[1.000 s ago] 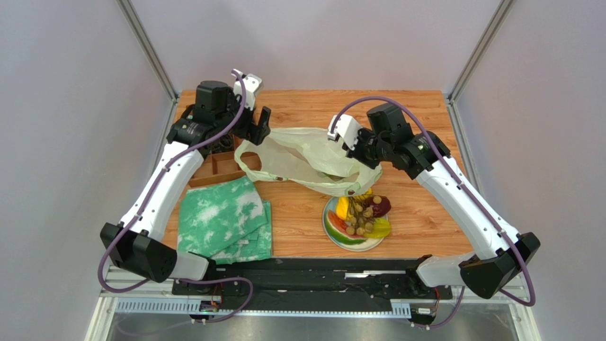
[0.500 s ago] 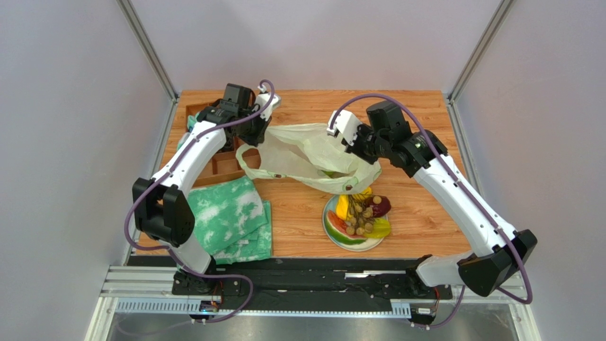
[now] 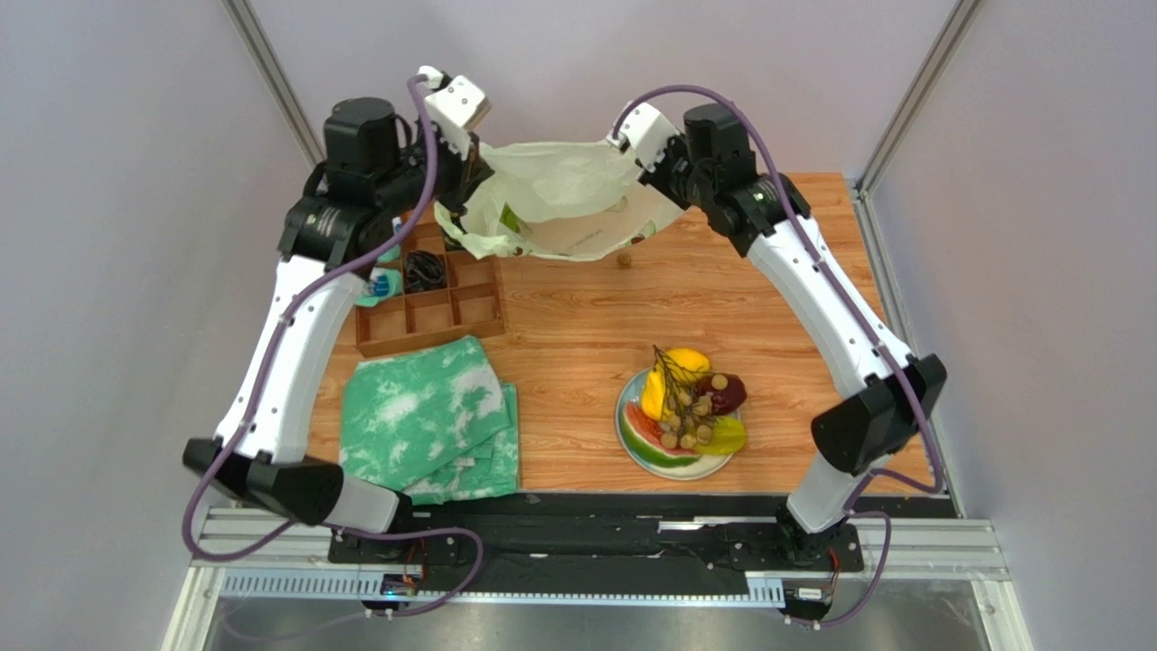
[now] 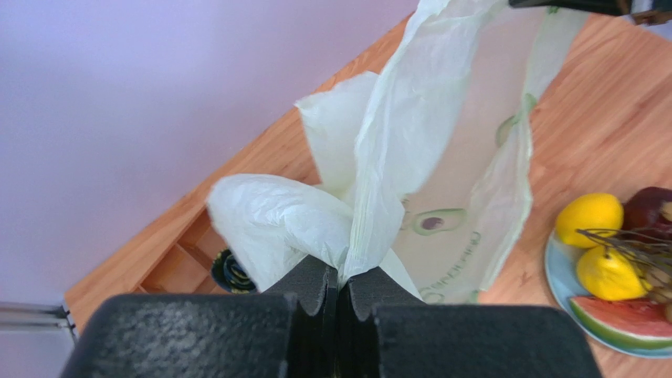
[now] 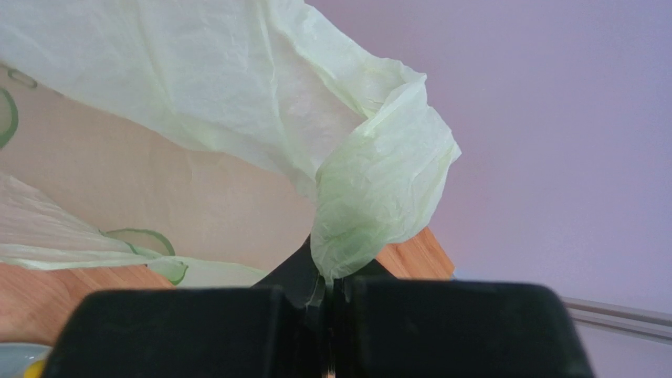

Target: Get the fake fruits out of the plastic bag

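Left hand (image 4: pixel 339 277) is clenched on a gathered fold of the plastic bag (image 3: pixel 564 190), the film pinched between the 2 pads. Right hand (image 5: pixel 327 287) grips another bunched corner the same way, so the bag hangs stretched between both hands, raised over the far part of the counter (image 3: pixel 584 339). Something green still shows inside, so it does not look emptied. 1 small brown thing (image 3: pixel 625 258) sits just under the bag's lower edge; whether it is falling or already resting cannot be told.

The fake fruits (image 3: pixel 686 407) lie heaped on the plate (image 3: pixel 636 455) near the front, well apart from the bag. Lemon (image 4: pixel 588 219), plum (image 4: pixel 651 206) and watermelon slice (image 4: pixel 623 315) are among them.

Risks, as a judgement: the thin film could tear or slip from a pinch if the hands pull further apart, and a loose ball could roll toward the counter's far edge, which is close behind. The bag's left corner hangs over the wooden tray (image 3: pixel 428 292) and could snag on its dividers if lowered there.

Open room lies mid-counter, between bag and plate. The cloth (image 3: pixel 428 414) fills the near left.
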You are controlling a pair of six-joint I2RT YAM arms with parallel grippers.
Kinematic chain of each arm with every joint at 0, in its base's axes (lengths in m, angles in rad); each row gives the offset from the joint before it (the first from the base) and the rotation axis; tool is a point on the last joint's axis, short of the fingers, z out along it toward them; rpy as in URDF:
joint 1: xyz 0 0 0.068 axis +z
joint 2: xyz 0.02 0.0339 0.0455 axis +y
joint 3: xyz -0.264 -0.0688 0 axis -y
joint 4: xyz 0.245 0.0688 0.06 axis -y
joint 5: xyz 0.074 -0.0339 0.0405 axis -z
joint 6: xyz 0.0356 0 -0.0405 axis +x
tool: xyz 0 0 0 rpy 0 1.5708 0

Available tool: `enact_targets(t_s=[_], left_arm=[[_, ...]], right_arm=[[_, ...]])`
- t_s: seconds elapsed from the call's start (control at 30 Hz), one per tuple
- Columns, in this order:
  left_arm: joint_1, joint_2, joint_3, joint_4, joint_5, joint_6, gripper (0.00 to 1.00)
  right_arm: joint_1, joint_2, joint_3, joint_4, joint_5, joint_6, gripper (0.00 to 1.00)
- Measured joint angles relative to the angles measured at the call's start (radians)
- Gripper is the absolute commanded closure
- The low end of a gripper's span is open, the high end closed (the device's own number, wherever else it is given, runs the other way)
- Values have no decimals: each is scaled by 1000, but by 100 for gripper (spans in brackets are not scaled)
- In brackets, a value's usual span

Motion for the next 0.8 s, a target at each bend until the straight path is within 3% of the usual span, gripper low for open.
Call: enact_targets(t_s=[0.2, 0.23, 0.3, 0.33, 0.47, 0.6, 0.67, 0.7, 0.77, 0.8], left_arm=[[0, -236, -267, 41, 86, -43, 100], [0, -261, -327, 42, 106, -57, 100], [-1, -284, -443, 45, 150, -97, 100], [-3, -285, -494, 42, 169, -117, 100], [-24, -276, -666, 35, 223, -191, 100], [-43, -268, -687, 47, 272, -272, 100], [-44, -254, -669, 66, 291, -306, 100], [-44, -243, -654, 71, 297, -319, 100], [-44, -208, -608, 87, 304, -354, 100], [-44, -192, -587, 98, 306, -368, 100]], right_arm=[[5, -233, -366, -1, -56, 12, 100], [5, -261, -431, -14, -68, 16, 83], [6, -299, -551, -21, -77, 29, 39], [6, -312, -612, -37, -80, 38, 0], [6, -318, -694, -137, -92, 60, 0], [3, -327, -525, -266, -264, 78, 4], [15, -344, -422, -278, -380, 79, 16], [25, -357, -387, -279, -430, 77, 29], [57, -372, -338, -296, -517, 64, 44], [73, -370, -322, -310, -554, 57, 58]])
